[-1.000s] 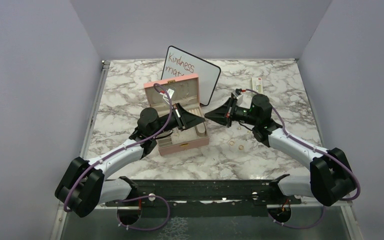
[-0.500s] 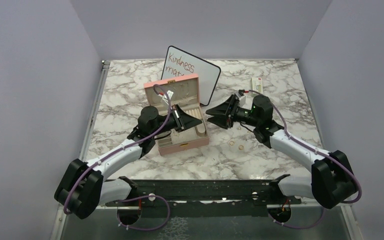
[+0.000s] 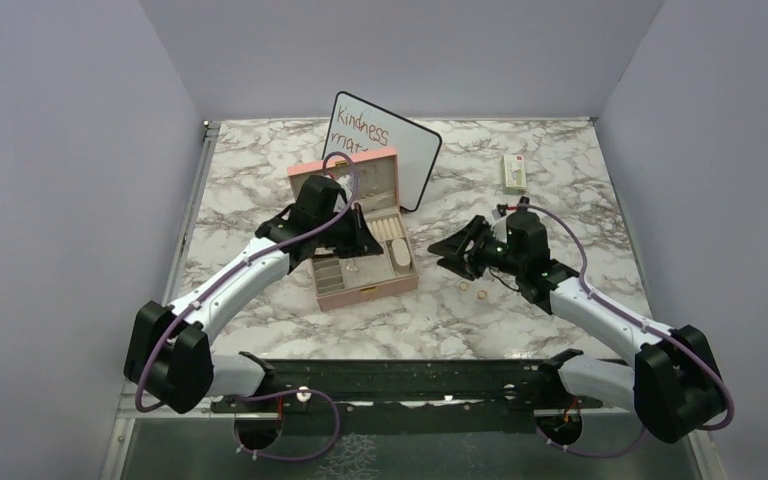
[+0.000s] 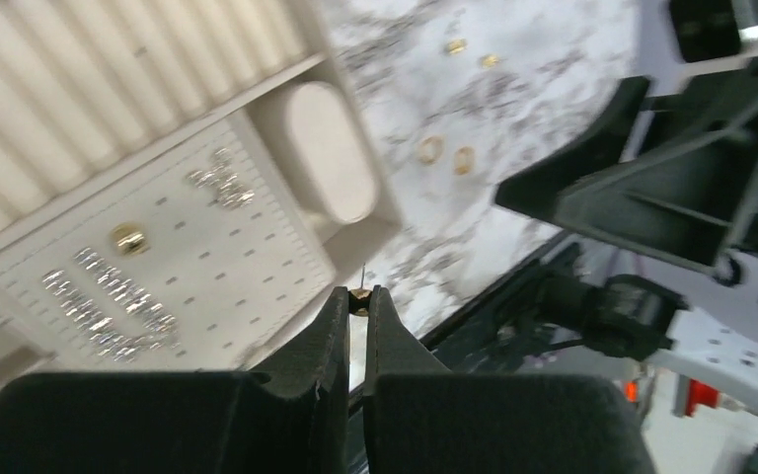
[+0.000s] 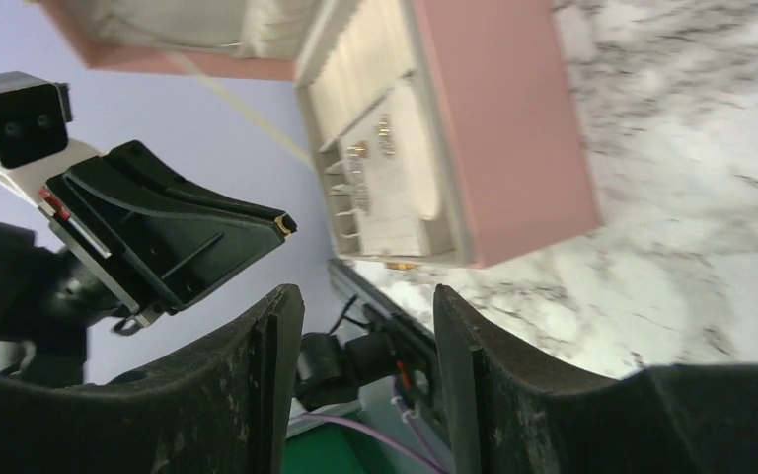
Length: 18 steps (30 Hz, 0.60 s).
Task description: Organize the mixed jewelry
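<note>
The pink box (image 3: 368, 286) lies open at mid-table, its cream earring panel (image 4: 207, 257) carrying a gold stud (image 4: 127, 237) and sparkly pieces. My left gripper (image 3: 360, 243) hovers over the box, shut on a tiny gold stud earring (image 4: 359, 294) whose pin sticks out past the tips (image 4: 358, 296). Two gold rings (image 3: 465, 284) (image 4: 431, 149) of the mixed jewelry lie on the marble right of the box, with smaller gold bits (image 4: 455, 45) further off. My right gripper (image 3: 447, 250) (image 5: 368, 306) hangs open and empty just right of the box (image 5: 498, 128).
A whiteboard (image 3: 385, 145) with handwriting leans behind the box. A small white-green packet (image 3: 514, 172) lies at the back right. A gold clasp sits on the box's front face. Grey walls close in the table on three sides.
The right gripper opened and drew back toward the near right, lower over the table. The left arm swung back over the box, still shut, with the stud in its tips.
</note>
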Motion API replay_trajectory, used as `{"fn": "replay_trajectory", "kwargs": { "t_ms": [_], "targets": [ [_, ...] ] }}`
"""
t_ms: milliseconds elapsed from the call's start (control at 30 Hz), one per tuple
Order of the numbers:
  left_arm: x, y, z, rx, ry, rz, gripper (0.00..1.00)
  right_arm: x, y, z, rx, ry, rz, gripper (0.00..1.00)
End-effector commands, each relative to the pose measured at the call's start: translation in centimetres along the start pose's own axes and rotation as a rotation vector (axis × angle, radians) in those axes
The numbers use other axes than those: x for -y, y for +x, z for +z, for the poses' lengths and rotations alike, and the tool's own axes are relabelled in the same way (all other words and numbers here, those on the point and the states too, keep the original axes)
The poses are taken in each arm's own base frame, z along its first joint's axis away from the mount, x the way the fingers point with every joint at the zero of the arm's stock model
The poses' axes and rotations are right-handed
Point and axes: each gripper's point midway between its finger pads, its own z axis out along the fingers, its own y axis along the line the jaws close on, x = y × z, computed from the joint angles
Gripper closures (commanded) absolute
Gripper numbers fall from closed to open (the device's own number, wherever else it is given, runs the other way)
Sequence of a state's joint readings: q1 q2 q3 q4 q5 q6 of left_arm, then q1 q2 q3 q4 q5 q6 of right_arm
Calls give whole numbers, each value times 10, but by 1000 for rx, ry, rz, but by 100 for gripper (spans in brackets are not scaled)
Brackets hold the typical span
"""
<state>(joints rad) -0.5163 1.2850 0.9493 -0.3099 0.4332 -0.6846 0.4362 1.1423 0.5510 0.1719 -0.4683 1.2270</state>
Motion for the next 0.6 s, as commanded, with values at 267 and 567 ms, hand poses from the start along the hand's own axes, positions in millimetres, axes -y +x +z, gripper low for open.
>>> {"fn": "replay_trajectory", "kwargs": {
  "t_ms": [267, 567],
  "targets": [
    [-69, 2, -8, -112, -405, 81, 95, 57, -2, -7, 74, 158, -67, 45],
    [-73, -7, 2, -149, -443, 92, 95, 62, -2, -8, 79, 163, -88, 46]
  ]
}}
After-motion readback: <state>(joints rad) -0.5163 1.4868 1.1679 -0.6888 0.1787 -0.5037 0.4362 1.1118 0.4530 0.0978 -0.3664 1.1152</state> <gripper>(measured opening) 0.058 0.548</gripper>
